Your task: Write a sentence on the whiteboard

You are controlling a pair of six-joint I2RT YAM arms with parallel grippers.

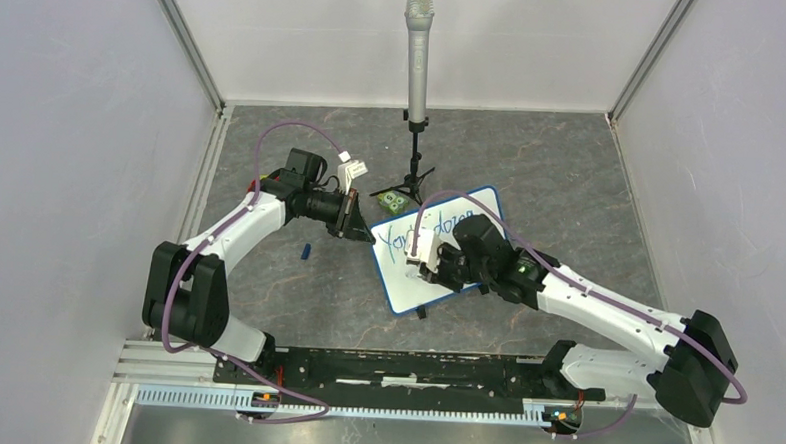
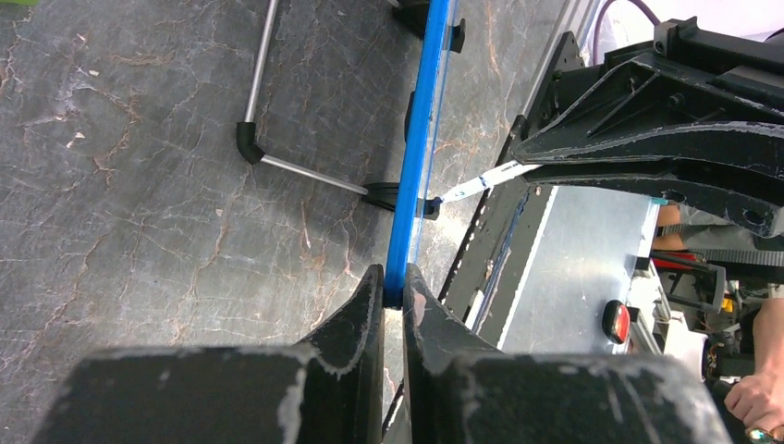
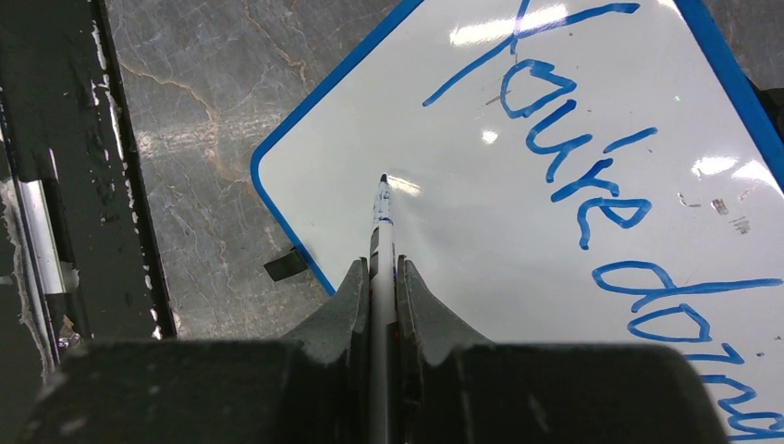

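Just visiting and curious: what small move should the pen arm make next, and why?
Likely press the marker tip onto the bare whiteboard under the sentence and start the next word. The writing stops at "You're doing", the right end effector holds the marker over blank space, and the left end effector clamps the board's edge.

This is a robotics lab test cell. White panel walls box in a grey stone-patterned table. Two white robot arms are bolted to an aluminium rail well to the near side of the left gripper, and they trail purple cables. A microphone on a small tripod stands just beyond that gripper. Past the rail, the left wrist view shows black metal framing and a person's hand.
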